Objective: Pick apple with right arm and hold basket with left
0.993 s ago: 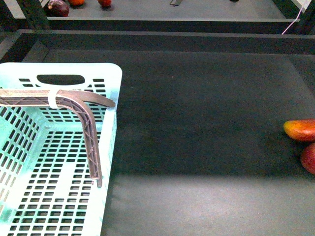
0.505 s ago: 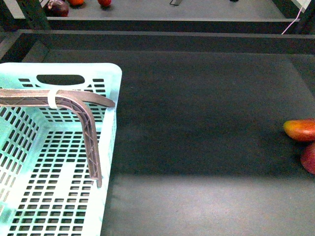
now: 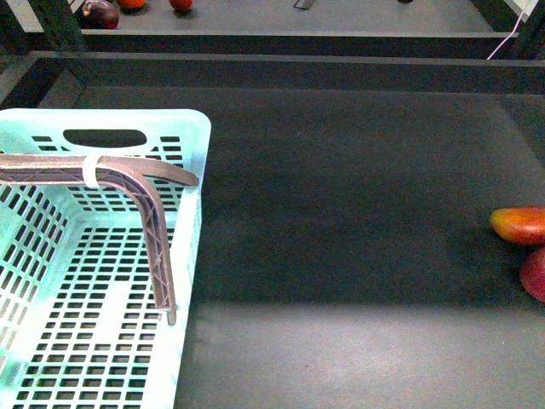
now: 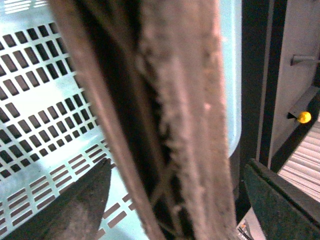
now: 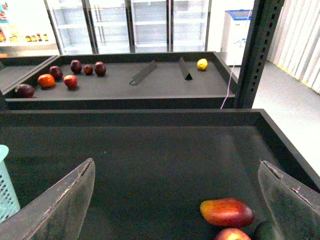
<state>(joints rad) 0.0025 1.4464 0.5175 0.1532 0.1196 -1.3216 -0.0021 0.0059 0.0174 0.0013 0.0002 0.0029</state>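
Apple (image 5: 232, 234) lying at desk's (image 3: 341, 213) far right, just beside long fruit (image 5: 227, 211), well apart from basket (image 3: 102, 119). Right jaws hanging wide, empty, not yet reaching apple. Left jaws closed around basket's brown handle, holding it. Risks: right jaws catching long fruit instead; apple rolling away; basket sliding unheld.
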